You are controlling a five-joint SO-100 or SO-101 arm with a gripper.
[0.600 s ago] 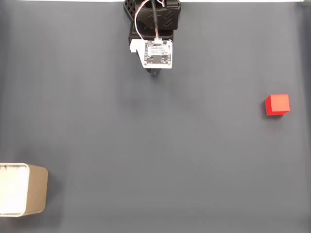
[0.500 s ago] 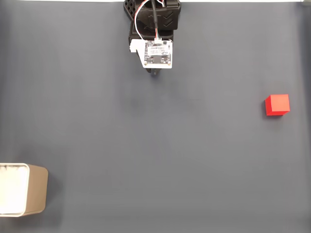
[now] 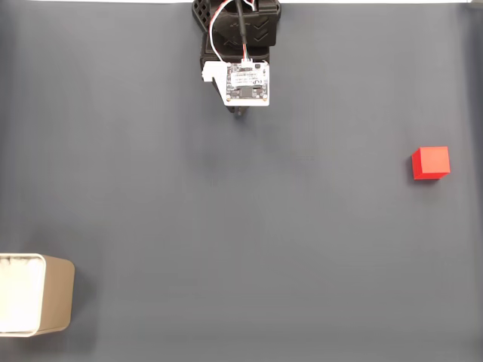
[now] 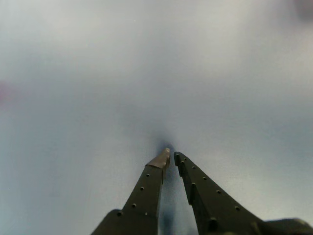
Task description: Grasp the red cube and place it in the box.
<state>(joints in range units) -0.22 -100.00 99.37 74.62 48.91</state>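
Nothing is grasped yet: pincer (image 4: 171, 155) is clenched and empty over bare surface (image 3: 226, 226), red cube (image 3: 431, 163) sits far right, box (image 3: 45, 296) waits lower left, both untouched.

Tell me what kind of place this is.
Probably a tabletop robot practice setup: a plain dark grey mat holding just a red cube and a tan box, with a small arm and its gripper at the mat's edge.
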